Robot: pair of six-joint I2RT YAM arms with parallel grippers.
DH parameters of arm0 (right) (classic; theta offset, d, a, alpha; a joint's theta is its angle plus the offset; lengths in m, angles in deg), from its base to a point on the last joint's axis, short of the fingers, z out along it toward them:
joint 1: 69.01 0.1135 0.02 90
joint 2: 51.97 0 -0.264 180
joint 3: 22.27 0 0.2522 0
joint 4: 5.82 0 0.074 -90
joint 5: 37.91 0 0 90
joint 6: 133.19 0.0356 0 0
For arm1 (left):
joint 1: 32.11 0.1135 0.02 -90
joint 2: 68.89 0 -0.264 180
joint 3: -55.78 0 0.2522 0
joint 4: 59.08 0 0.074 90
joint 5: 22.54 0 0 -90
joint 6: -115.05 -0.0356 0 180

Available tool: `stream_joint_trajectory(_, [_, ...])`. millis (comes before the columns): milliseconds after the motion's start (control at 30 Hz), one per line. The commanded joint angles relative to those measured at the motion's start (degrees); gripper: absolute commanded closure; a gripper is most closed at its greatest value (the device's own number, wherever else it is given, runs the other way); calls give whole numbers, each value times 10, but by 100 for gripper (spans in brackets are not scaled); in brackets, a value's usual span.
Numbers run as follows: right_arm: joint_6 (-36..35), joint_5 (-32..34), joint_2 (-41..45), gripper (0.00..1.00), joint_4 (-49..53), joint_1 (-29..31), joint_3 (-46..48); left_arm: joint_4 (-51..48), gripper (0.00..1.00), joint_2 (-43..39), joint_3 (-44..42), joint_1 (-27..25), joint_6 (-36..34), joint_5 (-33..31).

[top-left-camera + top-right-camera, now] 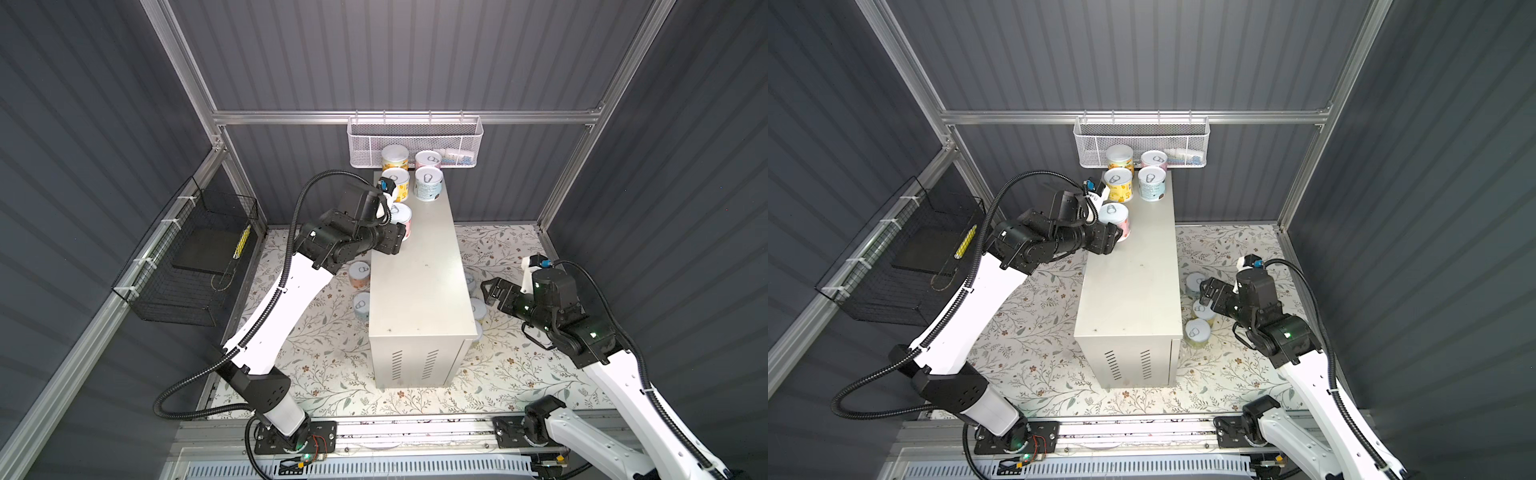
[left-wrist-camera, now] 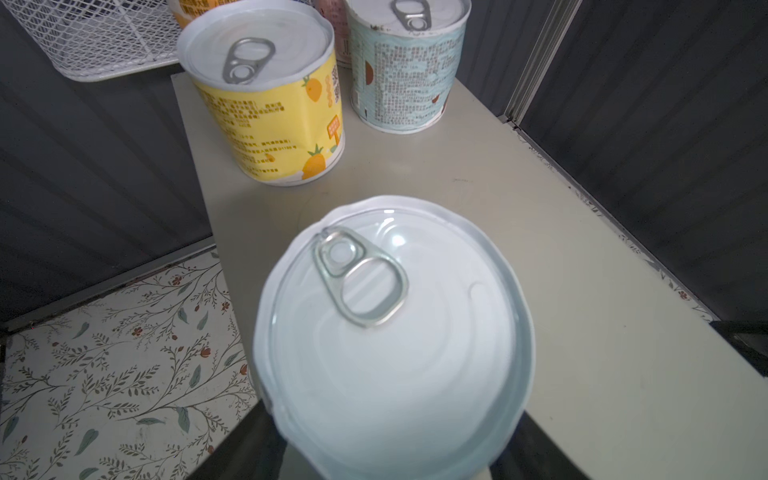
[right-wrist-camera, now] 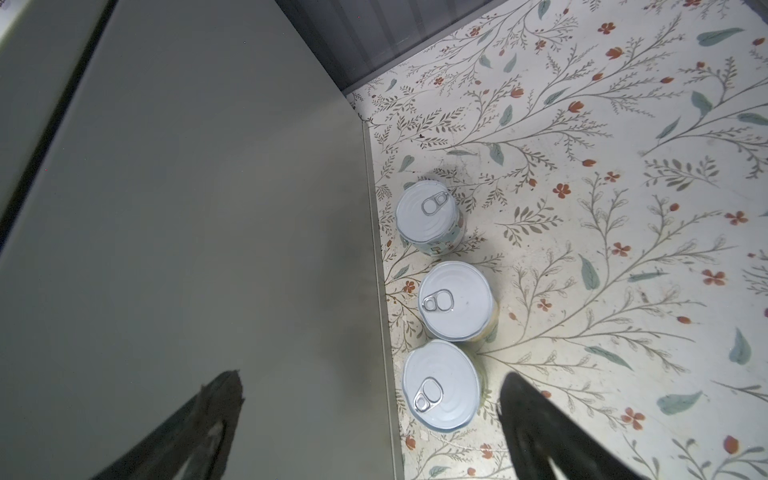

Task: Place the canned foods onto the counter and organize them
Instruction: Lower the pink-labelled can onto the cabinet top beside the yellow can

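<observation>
five cans up: both top views show pink can (image 1: 401, 212) upright at the table (image 1: 419, 286) left edge, four cans (image 1: 428, 188) beyond it.
left tool (image 1: 400, 235): fingers flank pink can; whether they pinch it, cannot tell.
left wrist: yellow can (image 2: 270, 112) stands just ahead of pink can.
right wrist: right tool (image 3: 372, 376) spread wide; three floor cans (image 3: 455, 301) below it, row along table wall.

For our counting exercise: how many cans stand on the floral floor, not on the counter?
5. Two cans stand left of the counter; three cans line its right side. The arms or counter may hide more.
</observation>
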Motion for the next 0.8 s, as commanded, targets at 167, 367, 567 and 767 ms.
stream_joint_trajectory(167, [-7,2,-4,2,-11,-1,-8,36,33,29,14,22,10,-3])
stream_joint_trajectory(367, [-9,3,-13,2,-15,-1,-10,44,36,47,25,44,11,13])
stream_joint_trajectory(567, [-11,5,-21,2,-18,-1,-11,56,36,68,30,53,4,39])
stream_joint_trajectory(767, [-15,6,-29,2,-17,-1,-13,62,36,82,36,58,5,50])
